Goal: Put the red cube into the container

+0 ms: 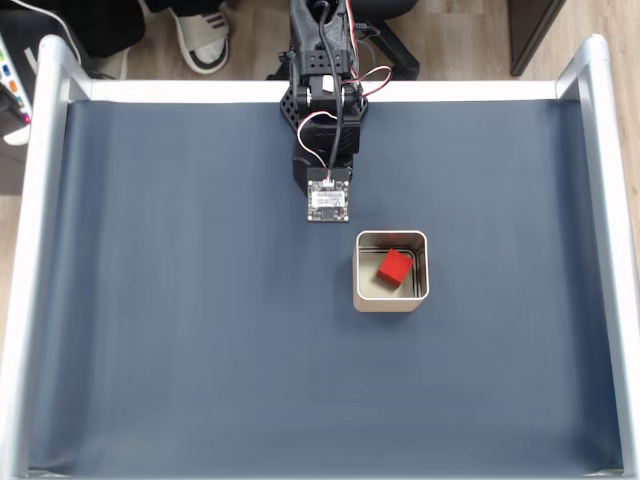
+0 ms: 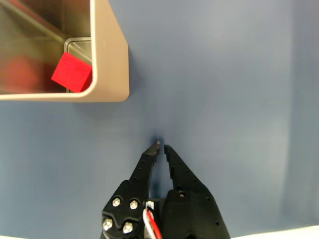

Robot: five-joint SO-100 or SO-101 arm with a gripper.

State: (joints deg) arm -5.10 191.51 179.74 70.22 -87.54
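The red cube [image 1: 394,267] lies inside the container [image 1: 391,299], a square silvery tin right of centre on the blue mat. In the wrist view the red cube [image 2: 72,72] rests in a corner of the container [image 2: 110,64] at the upper left. My gripper [image 2: 162,146] is shut with nothing between its black fingers, hovering over bare mat to the right of and below the tin in that view. In the fixed view the arm [image 1: 328,150] is folded near the far edge, up and left of the tin, its gripper hidden beneath the wrist board.
Pale metal rails [image 1: 40,250] frame the blue mat [image 1: 200,330] on the left, right and far sides. A person's shoe [image 1: 203,38] stands on the floor beyond the far rail.
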